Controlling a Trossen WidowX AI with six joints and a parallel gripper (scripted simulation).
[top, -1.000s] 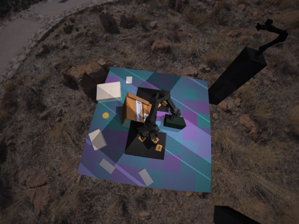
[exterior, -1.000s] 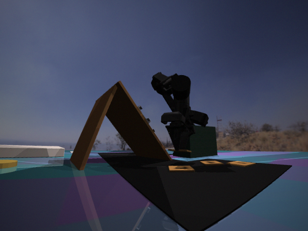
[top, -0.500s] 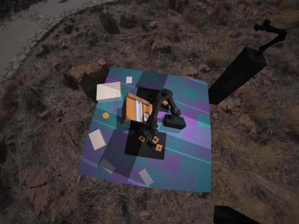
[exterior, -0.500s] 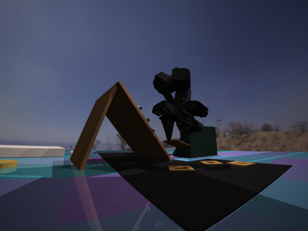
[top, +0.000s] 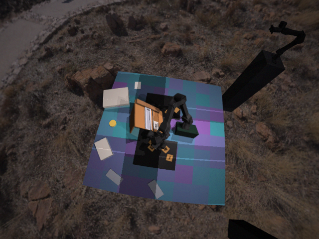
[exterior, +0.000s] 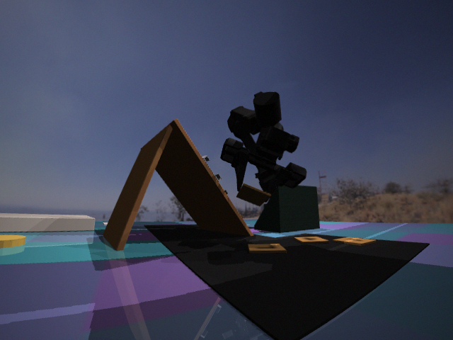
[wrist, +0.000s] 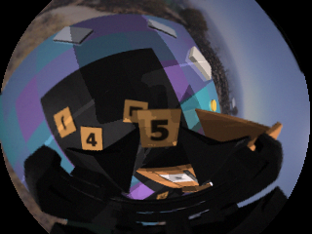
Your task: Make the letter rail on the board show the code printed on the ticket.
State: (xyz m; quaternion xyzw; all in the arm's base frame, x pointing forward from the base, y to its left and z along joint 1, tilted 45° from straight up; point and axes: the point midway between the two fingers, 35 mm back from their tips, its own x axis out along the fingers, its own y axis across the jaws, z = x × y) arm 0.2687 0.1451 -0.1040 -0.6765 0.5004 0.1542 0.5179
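My gripper (top: 157, 144) (exterior: 253, 193) (wrist: 159, 129) is shut on the tile marked 5 (exterior: 252, 195) (wrist: 158, 140), held tilted above the near black mat, in front of the board's lower side. The orange board (top: 139, 115) (exterior: 193, 186) (wrist: 219, 129) leans like a tent; its pale rail (top: 147, 118) faces the arm. The code is not readable. On the near mat lie the 4 tile (top: 165, 149) (wrist: 91, 138), a tile with a slanted stroke (top: 169, 157) (wrist: 64, 122) and a tile (top: 151, 147) (exterior: 267, 248) partly hidden behind the 5 in the wrist view.
More tiles (top: 177, 109) lie on the far black mat (top: 154, 97), partly behind the arm. The arm stands on a dark green block (top: 186, 130) (exterior: 298, 208). A white box (top: 115, 97), a yellow disc (top: 112, 123) (exterior: 10, 240) and several pale slabs lie around the board and near mat (top: 144, 159) (exterior: 292, 285).
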